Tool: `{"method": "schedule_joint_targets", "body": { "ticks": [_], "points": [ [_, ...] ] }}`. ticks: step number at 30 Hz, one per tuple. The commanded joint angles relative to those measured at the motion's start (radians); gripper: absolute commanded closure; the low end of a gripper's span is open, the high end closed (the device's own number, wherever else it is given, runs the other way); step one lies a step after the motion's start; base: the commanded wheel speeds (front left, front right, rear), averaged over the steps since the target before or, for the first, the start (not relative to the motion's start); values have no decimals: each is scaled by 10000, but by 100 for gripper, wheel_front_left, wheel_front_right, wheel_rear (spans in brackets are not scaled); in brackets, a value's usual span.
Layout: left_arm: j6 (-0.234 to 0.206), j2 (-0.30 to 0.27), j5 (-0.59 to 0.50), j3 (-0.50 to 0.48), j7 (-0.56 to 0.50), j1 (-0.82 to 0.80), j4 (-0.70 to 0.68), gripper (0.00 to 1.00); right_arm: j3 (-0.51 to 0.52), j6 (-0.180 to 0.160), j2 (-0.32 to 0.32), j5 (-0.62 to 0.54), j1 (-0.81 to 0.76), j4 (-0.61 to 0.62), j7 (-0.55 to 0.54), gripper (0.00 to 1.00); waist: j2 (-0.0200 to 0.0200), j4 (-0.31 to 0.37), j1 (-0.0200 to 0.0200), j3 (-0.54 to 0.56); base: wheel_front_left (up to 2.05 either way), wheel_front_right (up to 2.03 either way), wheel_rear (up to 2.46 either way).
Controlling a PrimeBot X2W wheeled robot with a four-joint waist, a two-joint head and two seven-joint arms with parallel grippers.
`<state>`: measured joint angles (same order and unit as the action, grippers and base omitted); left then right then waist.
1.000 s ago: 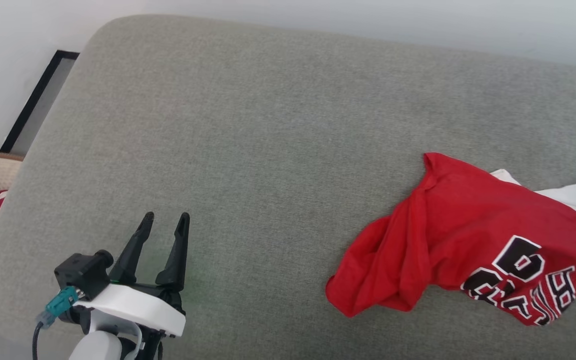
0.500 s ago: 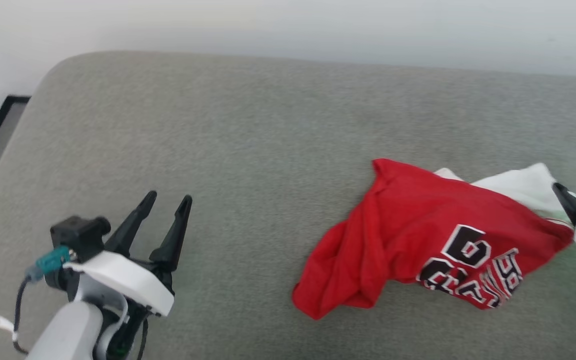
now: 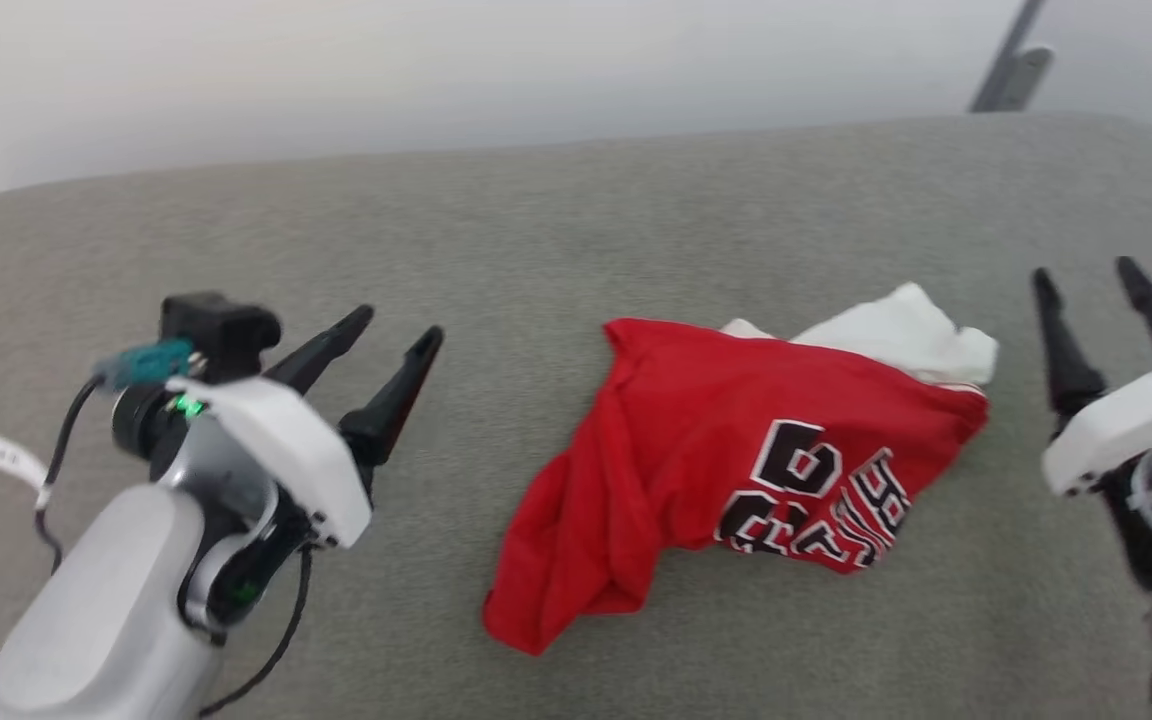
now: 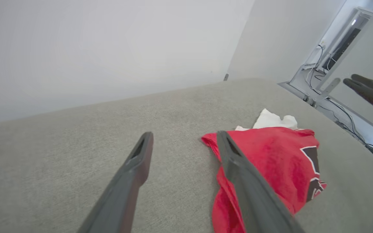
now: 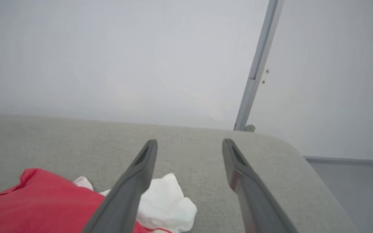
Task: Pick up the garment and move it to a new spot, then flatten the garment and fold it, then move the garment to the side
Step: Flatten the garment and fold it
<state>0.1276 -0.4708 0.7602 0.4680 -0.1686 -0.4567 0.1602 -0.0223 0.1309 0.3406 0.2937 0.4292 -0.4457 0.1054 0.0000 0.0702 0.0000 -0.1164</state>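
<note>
The garment (image 3: pixel 736 470) lies crumpled on the grey cushioned surface (image 3: pixel 576 220). It is red with black, white-outlined lettering, and a white sleeve (image 3: pixel 896 335) sticks out at its far right. My left gripper (image 3: pixel 398 328) is open to its left, apart from the cloth, with nothing between its fingers. My right gripper (image 3: pixel 1083 272) is open just right of the sleeve and holds nothing. In the left wrist view the garment (image 4: pixel 277 155) lies right of the open left gripper (image 4: pixel 185 134). In the right wrist view the sleeve (image 5: pixel 170 200) lies below the open right gripper (image 5: pixel 189 142).
A pale wall runs behind the surface. A grey metal pole (image 3: pixel 1011 60) stands at the back right corner. The surface's rounded right end (image 5: pixel 290 152) drops to a floor with cables (image 4: pixel 351 119). Bare cushion lies between the left gripper and the garment.
The head camera has swung right, bringing the garment to the middle. The right gripper, at the garment's right end half a second ago, now stands open and apart from it.
</note>
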Motion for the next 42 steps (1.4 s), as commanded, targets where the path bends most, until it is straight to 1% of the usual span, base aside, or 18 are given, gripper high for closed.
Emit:
{"method": "schedule_joint_targets", "body": {
  "ticks": [1,5,9,15,17,18,19,24,27,30,31,32,33,38,42],
  "points": [
    [24,-61,92,138,-220,-280,26,0,191,-3,-321,-246,-215,238,273,0,0,422,0,-107,0,0,0],
    [24,-7,295,644,-1131,-1069,187,0,419,-3,-1295,-934,-938,1143,941,0,0,991,0,-272,0,0,0],
    [24,81,616,1017,-2148,-1775,655,0,427,-1,-2002,-1377,-1408,1680,1291,0,0,1491,0,-467,0,0,0],
    [-160,327,862,1451,-3768,-2559,1644,0,451,-1,-2424,-1733,-1731,2128,1521,0,0,2116,0,-755,0,0,0],
    [-315,470,996,1615,-4322,-2667,2002,0,485,-1,-2525,-1725,-1824,2313,1558,0,0,2272,0,-850,0,0,0],
    [-315,470,996,1615,-4322,-2667,2002,0,485,-1,-2525,-1725,-1824,2313,1558,0,0,2272,0,-850,0,0,0],
    [-363,518,1011,1701,-4558,-2768,2119,0,544,-3,-2555,-1722,-1865,2426,1578,0,0,2332,0,-906,0,0,0],
    [-774,728,1145,1993,-5606,-2874,2777,0,715,-3,-2772,-1681,-2070,2670,1599,0,0,2569,0,-1180,0,0,0],
    [-967,743,957,2235,-5983,-2969,3053,0,704,-3,-2831,-1631,-2076,2681,1607,0,0,2633,0,-1323,0,0,0],
    [-1086,787,768,2526,-6314,-2963,3416,0,663,-3,-2876,-1581,-2060,2682,1604,0,0,2638,0,-1436,0,0,0],
    [-1040,759,663,2665,-6419,-2919,3558,0,647,-3,-2883,-1607,-2021,2634,1603,0,0,2636,0,-1473,0,0,0],
    [-963,717,545,2784,-6430,-2905,3688,12,612,-3,-2892,-1580,-1970,2603,1604,0,0,2633,0,-1511,0,0,0],
    [-879,670,520,2858,-6395,-2925,3824,100,599,-3,-2894,-1525,-1902,2616,1604,0,0,2631,0,-1546,0,0,0],
    [-803,679,821,2548,-6208,-3169,4065,100,777,-3,-2900,-1474,-1775,2738,1606,0,0,2472,0,-1613,0,0,0],
    [-903,177,809,2162,-5941,-3419,3795,100,1037,-3,-2902,-1553,-1914,2755,1605,0,0,2230,0,-1534,0,0,0]
  ]
}}
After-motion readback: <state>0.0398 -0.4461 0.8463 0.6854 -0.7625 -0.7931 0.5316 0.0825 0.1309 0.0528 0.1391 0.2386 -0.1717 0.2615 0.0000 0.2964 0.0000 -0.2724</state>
